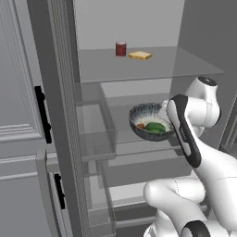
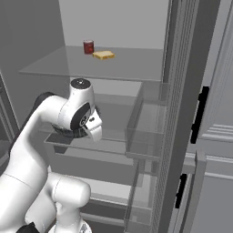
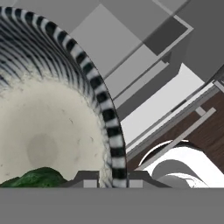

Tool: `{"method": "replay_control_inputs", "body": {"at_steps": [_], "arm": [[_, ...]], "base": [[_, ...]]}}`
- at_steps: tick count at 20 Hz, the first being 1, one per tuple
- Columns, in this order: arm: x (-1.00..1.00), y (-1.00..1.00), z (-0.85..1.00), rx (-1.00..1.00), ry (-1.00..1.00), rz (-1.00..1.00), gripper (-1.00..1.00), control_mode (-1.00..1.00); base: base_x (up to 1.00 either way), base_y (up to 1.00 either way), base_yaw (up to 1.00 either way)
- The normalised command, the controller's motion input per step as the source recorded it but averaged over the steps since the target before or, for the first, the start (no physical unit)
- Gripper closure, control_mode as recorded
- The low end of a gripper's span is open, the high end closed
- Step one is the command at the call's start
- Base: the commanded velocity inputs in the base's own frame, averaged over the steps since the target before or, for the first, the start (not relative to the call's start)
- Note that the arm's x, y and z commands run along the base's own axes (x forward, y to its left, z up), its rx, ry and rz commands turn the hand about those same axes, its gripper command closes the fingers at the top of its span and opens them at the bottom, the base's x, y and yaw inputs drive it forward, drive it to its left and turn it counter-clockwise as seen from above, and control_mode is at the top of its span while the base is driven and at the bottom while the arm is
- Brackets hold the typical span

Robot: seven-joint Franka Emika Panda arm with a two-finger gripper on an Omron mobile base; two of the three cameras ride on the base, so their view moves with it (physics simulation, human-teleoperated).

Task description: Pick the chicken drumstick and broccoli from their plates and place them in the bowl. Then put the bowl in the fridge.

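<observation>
The grey patterned bowl [image 1: 149, 121] is inside the open fridge [image 1: 139, 67], tilted over the middle glass shelf. In it lie the green broccoli [image 1: 156, 127] and the orange-brown chicken drumstick [image 1: 141, 126]. In the hand view my gripper [image 3: 112, 180] is shut on the bowl's striped rim [image 3: 114, 144], one fingertip on each side of it. The pale inside of the bowl and a bit of broccoli [image 3: 37, 178] show to the left. In the left base view my forearm hides the hand at the bowl's right edge. The plates are out of view.
A red can [image 1: 121, 48] and a slice of bread [image 1: 140, 55] stand on the upper glass shelf [image 2: 113, 63]. Clear door bins [image 1: 95, 132] hang on the open door at the left. A lower shelf [image 1: 148, 159] lies under the bowl.
</observation>
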Motion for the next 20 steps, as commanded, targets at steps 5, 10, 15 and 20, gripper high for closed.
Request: {"method": "replay_control_inputs", "body": {"at_steps": [5, 10, 15, 20], "arm": [[0.0, 0.06, -0.19, 0.0, -0.05, -0.01, 1.0, -1.0], [0.0, 0.12, -0.42, 0.01, -0.14, -0.19, 1.0, -1.0], [0.55, 0.01, -0.35, 0.08, -0.04, -0.22, 1.0, -1.0], [0.95, 0.0, -0.01, 0.06, 0.0, -0.14, 1.0, -1.0]], "base": [[0.0, 0.0, 0.0], [0.0, 0.0, 0.0], [0.0, 0.0, 0.0], [0.0, 0.0, 0.0]]}}
